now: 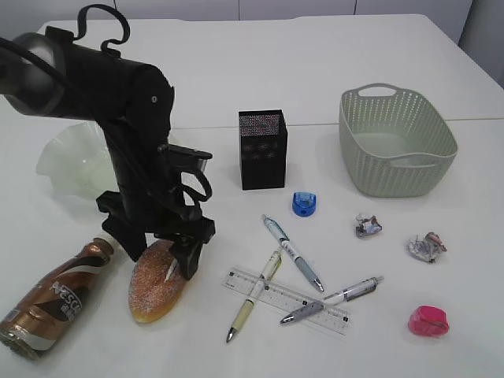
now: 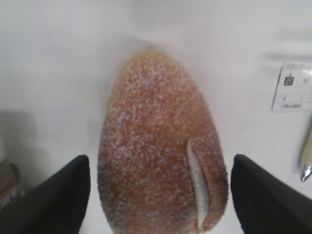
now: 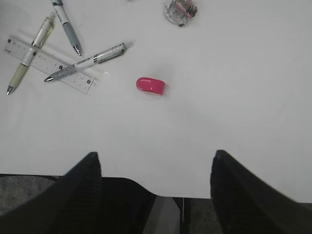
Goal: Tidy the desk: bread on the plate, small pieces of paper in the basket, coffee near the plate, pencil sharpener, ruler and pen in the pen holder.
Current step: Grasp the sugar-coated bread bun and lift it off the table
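Observation:
The sugared bread (image 1: pixel 156 290) (image 2: pixel 156 146) lies on the table beside the coffee bottle (image 1: pixel 55 299). My left gripper (image 1: pixel 161 253) (image 2: pixel 161 163) is open and straddles the bread, with a thin gap at each finger. The pale green plate (image 1: pixel 67 161) stands behind the arm. Two pens (image 1: pixel 294 253) lie across the clear ruler (image 1: pixel 287 302) (image 3: pixel 48 63), a third just behind it. A blue pencil sharpener (image 1: pixel 304 204) sits near the black pen holder (image 1: pixel 262 150); a pink one (image 1: pixel 428 320) (image 3: pixel 150 85) sits front right. My right gripper (image 3: pixel 156 156) hangs open and empty over the table's front edge.
The grey-green basket (image 1: pixel 394 142) stands at the back right. Two crumpled pieces of paper (image 1: pixel 368 226) (image 1: pixel 425 246) lie in front of it; one of the paper pieces (image 3: pixel 180 9) shows in the right wrist view. The ruler's end (image 2: pixel 292 87) and a pen tip (image 2: pixel 307 165) lie right of the bread.

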You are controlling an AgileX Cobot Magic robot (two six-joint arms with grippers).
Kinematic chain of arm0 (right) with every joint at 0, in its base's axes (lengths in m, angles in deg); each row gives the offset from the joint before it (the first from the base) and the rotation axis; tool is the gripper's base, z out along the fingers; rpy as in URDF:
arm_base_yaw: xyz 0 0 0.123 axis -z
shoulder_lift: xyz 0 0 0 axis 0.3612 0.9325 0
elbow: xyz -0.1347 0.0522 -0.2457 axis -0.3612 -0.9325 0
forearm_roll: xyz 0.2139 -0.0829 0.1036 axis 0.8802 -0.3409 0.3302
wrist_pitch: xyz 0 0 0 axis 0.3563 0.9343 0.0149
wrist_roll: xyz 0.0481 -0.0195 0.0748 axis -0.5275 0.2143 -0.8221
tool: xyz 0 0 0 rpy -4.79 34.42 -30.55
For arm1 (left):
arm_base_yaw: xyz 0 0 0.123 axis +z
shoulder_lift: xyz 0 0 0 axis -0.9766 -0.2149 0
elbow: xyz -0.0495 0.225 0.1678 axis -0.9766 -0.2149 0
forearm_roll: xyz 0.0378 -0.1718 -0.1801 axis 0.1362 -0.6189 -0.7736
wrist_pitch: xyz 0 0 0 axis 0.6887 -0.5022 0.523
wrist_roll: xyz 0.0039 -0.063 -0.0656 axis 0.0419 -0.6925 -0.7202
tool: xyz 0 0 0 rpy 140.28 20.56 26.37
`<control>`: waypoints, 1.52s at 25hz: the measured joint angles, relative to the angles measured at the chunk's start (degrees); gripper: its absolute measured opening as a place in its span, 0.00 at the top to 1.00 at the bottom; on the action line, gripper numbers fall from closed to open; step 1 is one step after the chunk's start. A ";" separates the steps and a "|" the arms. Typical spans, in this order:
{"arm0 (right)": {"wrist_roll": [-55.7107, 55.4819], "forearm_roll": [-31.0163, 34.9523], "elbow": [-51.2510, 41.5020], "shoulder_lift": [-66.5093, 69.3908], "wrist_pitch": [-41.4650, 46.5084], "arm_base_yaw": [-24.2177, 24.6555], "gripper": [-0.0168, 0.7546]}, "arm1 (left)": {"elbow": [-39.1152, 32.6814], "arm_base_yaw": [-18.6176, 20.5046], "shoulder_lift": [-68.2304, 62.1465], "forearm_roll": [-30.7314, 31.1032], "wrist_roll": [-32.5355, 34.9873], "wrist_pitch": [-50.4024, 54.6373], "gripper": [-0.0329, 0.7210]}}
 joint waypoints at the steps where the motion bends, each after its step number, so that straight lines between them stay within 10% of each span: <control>1: 0.00 0.00 0.00 0.00 0.00 0.00 0.28 | 0.00 0.00 0.00 0.10 0.00 -0.43 0.10; 16: 0.00 0.00 0.00 0.00 0.00 0.00 0.28 | 0.09 0.00 -3.43 0.10 0.00 -1.14 0.16; 28: 0.00 0.00 0.00 0.00 0.00 0.00 0.28 | 0.33 0.00 -3.45 0.45 0.00 1.23 0.61; 38: 0.00 0.00 0.00 0.00 0.00 0.00 0.28 | 0.33 0.00 -3.07 0.48 0.00 7.40 0.63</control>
